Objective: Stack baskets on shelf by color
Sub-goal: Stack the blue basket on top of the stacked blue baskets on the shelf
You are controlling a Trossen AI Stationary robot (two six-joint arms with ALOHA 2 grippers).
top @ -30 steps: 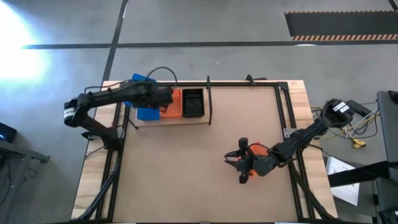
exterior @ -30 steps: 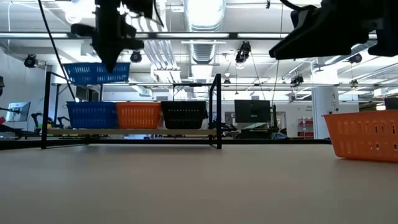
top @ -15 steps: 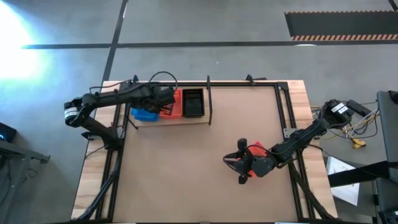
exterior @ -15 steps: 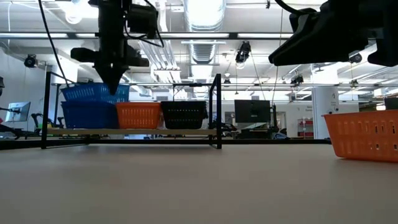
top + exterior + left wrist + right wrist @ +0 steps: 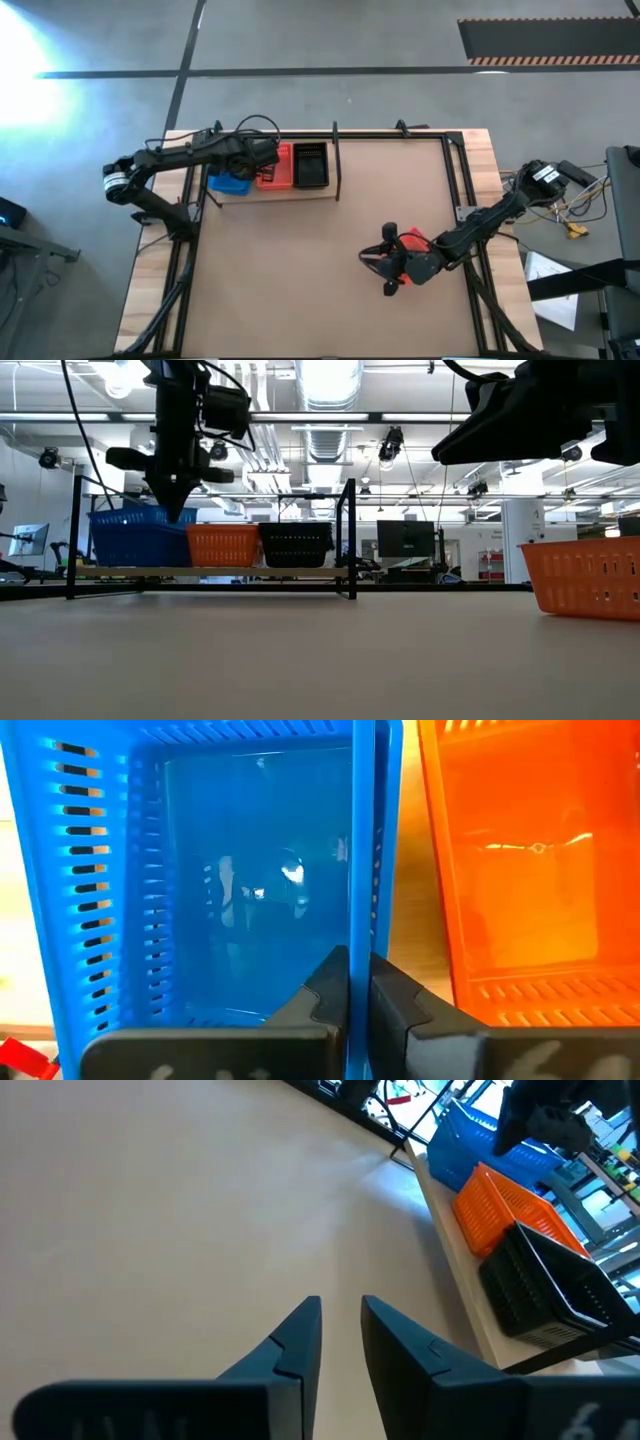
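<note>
Shelf (image 5: 300, 193): far left of tabletop, holding blue basket (image 5: 231, 184), orange basket (image 5: 275, 167), black basket (image 5: 310, 165) in a row.
Left gripper (image 5: 358, 982): pinching blue basket's wall beside orange basket.
Right gripper (image 5: 340, 1312): fingers slightly apart, nothing between them, above bare tabletop.
Loose orange basket (image 5: 585, 574): under right arm.

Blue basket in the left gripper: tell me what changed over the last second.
The left gripper lowered the blue basket from above the shelf into the blue one already there, and still grips its wall. The orange basket and black basket on the shelf stayed put, as did the right gripper.
</note>
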